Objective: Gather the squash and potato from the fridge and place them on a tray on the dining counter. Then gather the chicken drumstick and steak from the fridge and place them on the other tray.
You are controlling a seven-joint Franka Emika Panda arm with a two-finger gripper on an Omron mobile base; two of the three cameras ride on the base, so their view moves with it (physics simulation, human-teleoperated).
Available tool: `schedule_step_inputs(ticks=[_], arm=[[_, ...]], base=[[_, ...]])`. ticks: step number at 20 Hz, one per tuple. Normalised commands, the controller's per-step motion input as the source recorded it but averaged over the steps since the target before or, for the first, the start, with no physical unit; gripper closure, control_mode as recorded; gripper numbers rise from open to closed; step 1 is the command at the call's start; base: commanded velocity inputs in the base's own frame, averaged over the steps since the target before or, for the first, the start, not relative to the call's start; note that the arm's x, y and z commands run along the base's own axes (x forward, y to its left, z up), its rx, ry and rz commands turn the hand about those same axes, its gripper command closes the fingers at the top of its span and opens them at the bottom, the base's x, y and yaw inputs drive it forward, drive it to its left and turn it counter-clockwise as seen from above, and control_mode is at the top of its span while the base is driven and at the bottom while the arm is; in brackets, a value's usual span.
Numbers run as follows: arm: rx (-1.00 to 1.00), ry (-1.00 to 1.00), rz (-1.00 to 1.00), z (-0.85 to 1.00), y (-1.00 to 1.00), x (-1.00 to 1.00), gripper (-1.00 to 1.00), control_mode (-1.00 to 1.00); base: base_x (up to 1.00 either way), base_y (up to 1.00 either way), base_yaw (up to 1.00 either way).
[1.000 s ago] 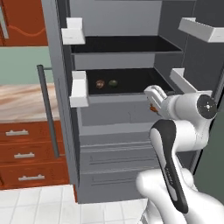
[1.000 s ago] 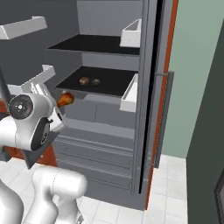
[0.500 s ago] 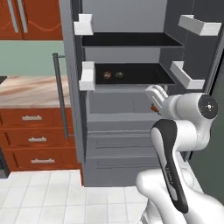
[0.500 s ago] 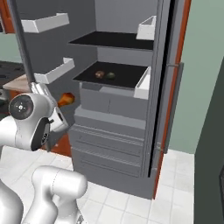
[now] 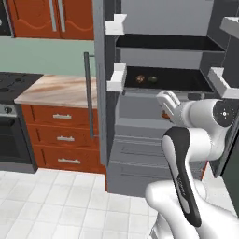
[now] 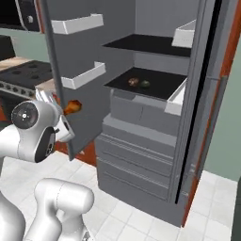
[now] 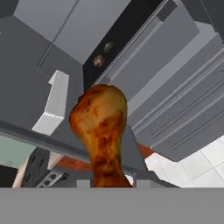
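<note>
The jaws are clamped on the chicken drumstick (image 7: 100, 131), meaty end pointing away from the gripper (image 7: 108, 183). Beyond it, the open fridge (image 5: 154, 140) with the potato (image 5: 139, 79) and squash (image 5: 152, 79) side by side on its black shelf, well ahead. Since a second ago the base has backed away: the fridge looks farther, so the drumstick appears headed for a tray while the vegetables remain unfetched.

black fridge shelf (image 5: 177, 79) (lower one), potato (image 5: 139, 79) and squash (image 5: 152, 80) side by side
</note>
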Motion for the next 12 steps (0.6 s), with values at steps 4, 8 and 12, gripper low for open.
schedule_step_inputs(ticks=[4, 8, 12], arm=[[0.00, 0.00, 0.00, 0.00, 0.00, 0.00, 1.00, 1.00], [0.00, 0.00, 0.00, 0.00, 0.00, 0.00, 1.00, 1.00], [0.00, 0.00, 0.00, 0.00, 0.00, 0.00, 1.00, 1.00]], base=[[-0.06, 0.17, 0.44], [0.00, 0.18, 0.47], [0.00, 0.28, 0.45]])
